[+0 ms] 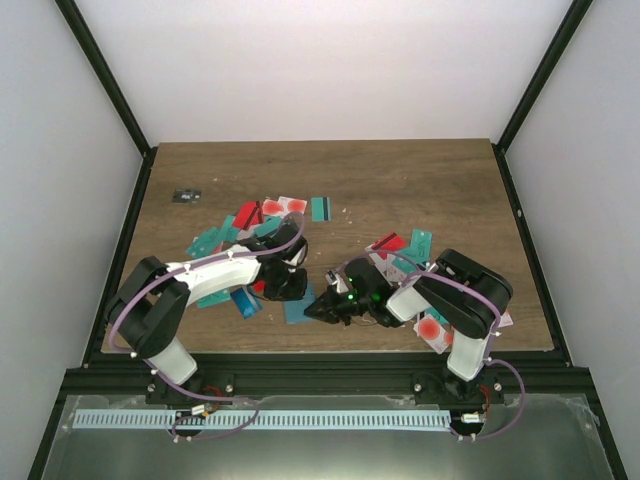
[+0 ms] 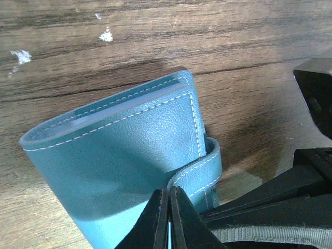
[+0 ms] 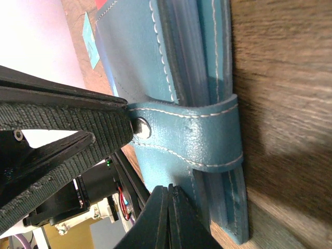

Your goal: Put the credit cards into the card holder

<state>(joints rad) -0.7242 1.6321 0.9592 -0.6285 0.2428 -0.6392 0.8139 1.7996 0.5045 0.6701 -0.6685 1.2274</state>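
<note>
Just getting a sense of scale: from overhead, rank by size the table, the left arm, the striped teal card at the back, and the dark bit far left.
1. table
2. left arm
3. striped teal card
4. dark bit, only a little smaller than that card, so those two are close

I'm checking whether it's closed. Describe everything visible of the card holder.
The card holder is teal and leather-like with pale stitching, folded shut on the wooden table, pale leaves showing at its edge. A strap with a metal snap wraps round that edge. The shut left gripper and right gripper both touch it near the strap.
</note>
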